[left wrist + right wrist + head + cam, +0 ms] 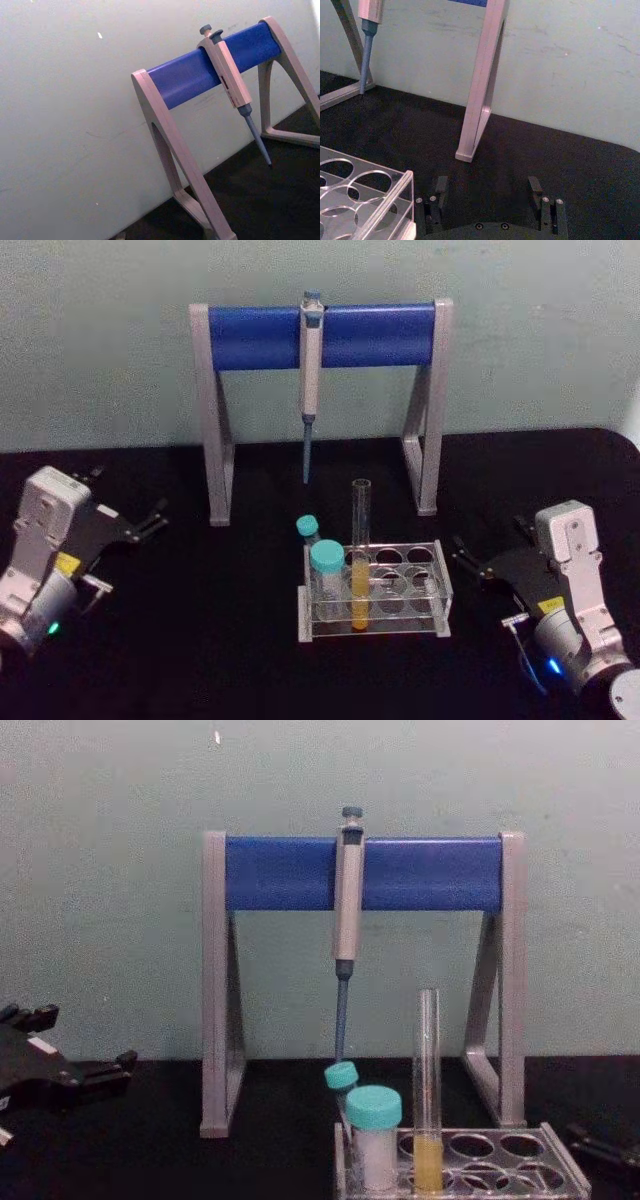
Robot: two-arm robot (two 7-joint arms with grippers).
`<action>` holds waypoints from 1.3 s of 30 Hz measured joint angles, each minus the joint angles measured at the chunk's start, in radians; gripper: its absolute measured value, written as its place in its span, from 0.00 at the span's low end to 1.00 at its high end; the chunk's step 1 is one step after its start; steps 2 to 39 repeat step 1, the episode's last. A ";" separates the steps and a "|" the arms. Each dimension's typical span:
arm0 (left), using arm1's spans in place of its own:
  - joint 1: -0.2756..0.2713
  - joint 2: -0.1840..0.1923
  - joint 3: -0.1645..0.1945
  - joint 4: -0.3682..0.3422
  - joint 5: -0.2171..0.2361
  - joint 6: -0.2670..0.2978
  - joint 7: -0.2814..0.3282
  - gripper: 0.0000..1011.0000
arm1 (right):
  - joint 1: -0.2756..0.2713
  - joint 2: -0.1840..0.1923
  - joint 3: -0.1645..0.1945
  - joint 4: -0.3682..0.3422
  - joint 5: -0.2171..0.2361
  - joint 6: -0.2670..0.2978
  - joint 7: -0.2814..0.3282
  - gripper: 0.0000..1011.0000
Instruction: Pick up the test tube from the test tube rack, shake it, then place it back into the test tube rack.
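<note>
we see test tube (360, 555) upright in test tube rack (440, 585) | left gripper (150, 518) at 9 o'clock, fingers apart | right gripper (468, 552) at 3 o'clock beside the rack, fingers apart

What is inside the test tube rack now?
The test tube rack holds the test tube with yellow liquid, upright, and two teal-capped vials. Other holes look empty. The vials' bases are partly covered.

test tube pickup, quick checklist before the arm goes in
1. Test tube upright in the rack: ok.
2. Tube top uncapped and free to grasp: ok.
3. Right gripper open, beside the rack: ok.
4. Left gripper open, away from the rack at the table's left: ok.
5. Capped vials stand right beside the tube; room for fingers: cannot tell.
6. Pipette on the stand, behind the rack: ok.
</note>
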 joint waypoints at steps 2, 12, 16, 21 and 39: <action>0.000 0.000 0.000 0.000 0.000 0.000 0.000 0.99 | 0.000 0.000 0.000 0.000 0.000 0.000 0.000 0.99; 0.000 0.000 0.000 0.000 0.000 0.000 0.000 0.99 | 0.000 0.000 0.000 0.000 0.000 0.000 0.000 0.99; 0.000 0.000 0.000 0.000 0.000 0.000 0.000 0.99 | 0.000 0.000 0.000 0.000 0.000 0.000 0.000 0.99; 0.000 0.000 0.000 0.000 0.000 0.000 0.000 0.99 | 0.000 0.000 0.000 0.000 0.000 0.000 0.000 0.99; 0.000 0.000 0.000 0.000 0.000 0.000 0.000 0.99 | 0.000 0.000 0.000 0.000 0.000 0.000 0.000 0.99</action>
